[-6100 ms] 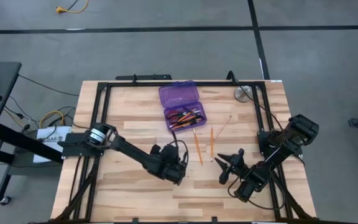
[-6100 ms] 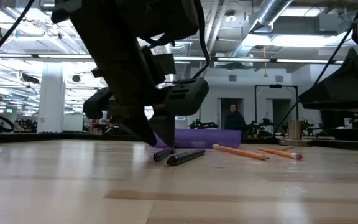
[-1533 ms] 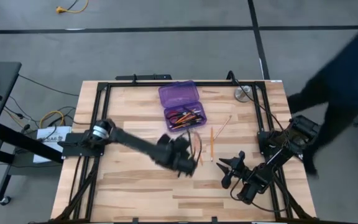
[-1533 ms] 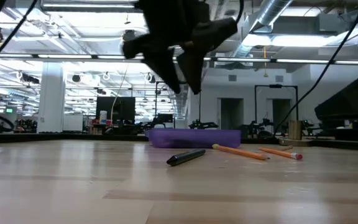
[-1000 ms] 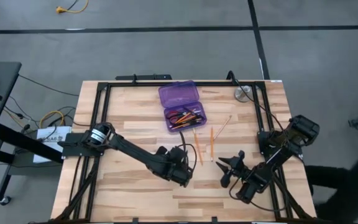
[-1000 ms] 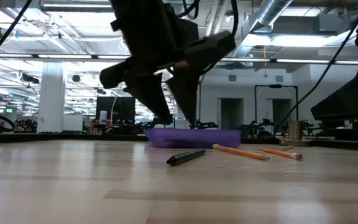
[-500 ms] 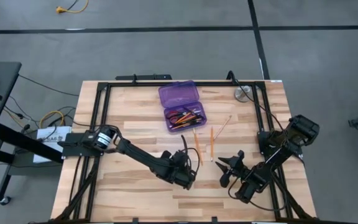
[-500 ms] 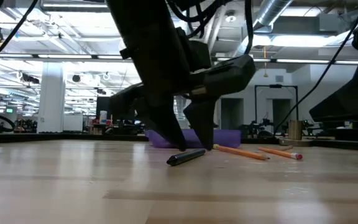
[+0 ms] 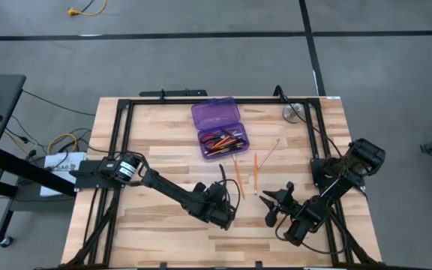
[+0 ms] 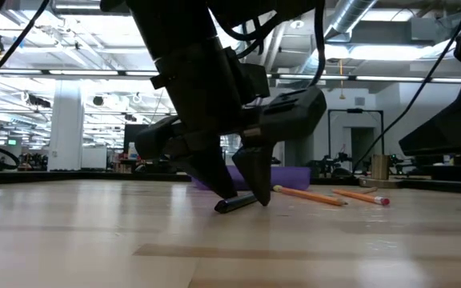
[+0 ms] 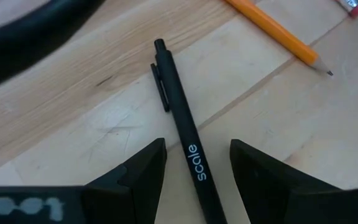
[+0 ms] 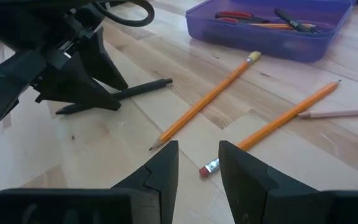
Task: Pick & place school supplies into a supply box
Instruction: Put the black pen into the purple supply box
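A black pen (image 11: pixel 185 124) lies flat on the wooden table (image 9: pixel 156 232). My left gripper (image 11: pixel 197 168) is open and slants down over it, one finger on each side of the barrel, with a gap on both sides. The low view shows the fingertips (image 10: pixel 256 192) down near the table beside the pen (image 10: pixel 234 203). The purple supply box (image 9: pixel 218 127) stands open at the far middle, with scissors, pens and pencils in its tray. Three pencils (image 9: pixel 238 176) lie on the table near it. My right gripper (image 9: pixel 274 206) waits open at the near right.
A round grey metal disc (image 9: pixel 294 112) sits at the far right corner. The orange pencils (image 12: pixel 207 99) lie between my right gripper (image 12: pixel 197 165) and the box (image 12: pixel 272 25). A black frame runs along the table's edges. Bare wood lies at the near left.
My left gripper has come down from above the table onto the black pen, staying open. Its fingertips now stand on either side of the pen. The pen has not moved. My right gripper has dipped slightly.
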You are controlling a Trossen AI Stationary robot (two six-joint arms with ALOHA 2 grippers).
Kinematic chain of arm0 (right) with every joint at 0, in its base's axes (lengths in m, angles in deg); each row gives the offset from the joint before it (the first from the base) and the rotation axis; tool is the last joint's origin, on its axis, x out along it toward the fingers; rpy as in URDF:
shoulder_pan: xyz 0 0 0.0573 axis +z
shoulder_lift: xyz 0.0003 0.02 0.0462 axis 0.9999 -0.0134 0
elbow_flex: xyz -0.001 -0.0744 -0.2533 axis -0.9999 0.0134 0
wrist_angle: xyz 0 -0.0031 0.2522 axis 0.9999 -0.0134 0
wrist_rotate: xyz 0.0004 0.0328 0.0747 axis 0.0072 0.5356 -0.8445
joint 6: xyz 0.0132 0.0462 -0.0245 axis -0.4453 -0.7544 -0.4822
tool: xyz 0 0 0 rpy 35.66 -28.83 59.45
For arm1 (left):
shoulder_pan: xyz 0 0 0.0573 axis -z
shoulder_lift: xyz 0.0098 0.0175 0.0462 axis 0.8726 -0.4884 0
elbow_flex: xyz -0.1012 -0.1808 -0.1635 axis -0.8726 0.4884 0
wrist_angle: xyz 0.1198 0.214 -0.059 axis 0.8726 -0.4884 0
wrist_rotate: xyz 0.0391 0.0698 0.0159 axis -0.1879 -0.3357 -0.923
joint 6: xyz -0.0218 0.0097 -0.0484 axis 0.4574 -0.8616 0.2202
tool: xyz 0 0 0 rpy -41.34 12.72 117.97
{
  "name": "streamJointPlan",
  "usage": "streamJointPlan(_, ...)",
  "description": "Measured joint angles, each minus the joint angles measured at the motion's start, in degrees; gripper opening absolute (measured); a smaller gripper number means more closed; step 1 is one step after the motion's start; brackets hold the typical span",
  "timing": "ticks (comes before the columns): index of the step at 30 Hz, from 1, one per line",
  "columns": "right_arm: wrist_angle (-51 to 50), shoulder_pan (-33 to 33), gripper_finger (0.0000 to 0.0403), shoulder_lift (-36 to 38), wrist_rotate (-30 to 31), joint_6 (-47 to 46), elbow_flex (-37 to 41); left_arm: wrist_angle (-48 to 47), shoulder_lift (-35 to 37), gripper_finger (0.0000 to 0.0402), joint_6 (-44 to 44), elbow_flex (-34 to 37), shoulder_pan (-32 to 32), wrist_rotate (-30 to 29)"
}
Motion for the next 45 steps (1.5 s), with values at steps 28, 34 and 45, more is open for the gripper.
streamJointPlan(28,0.3,0.0,0.0107,0.0,-0.2,0.0,0.0,-2.8,-0.6,0.0037,-1.2,-1.2,-0.2,2.1)
streamJointPlan(34,0.3,0.0,0.0107,0.0,-0.2,0.0,0.0,-5.7,-1.0,0.0017,-3.7,-3.8,-0.2,2.8)
streamJointPlan(45,0.2,0.0,0.0107,0.0,-0.2,0.5,0.0,-30.8,-1.8,0.0011,-13.8,-19.8,-2.1,-2.3)
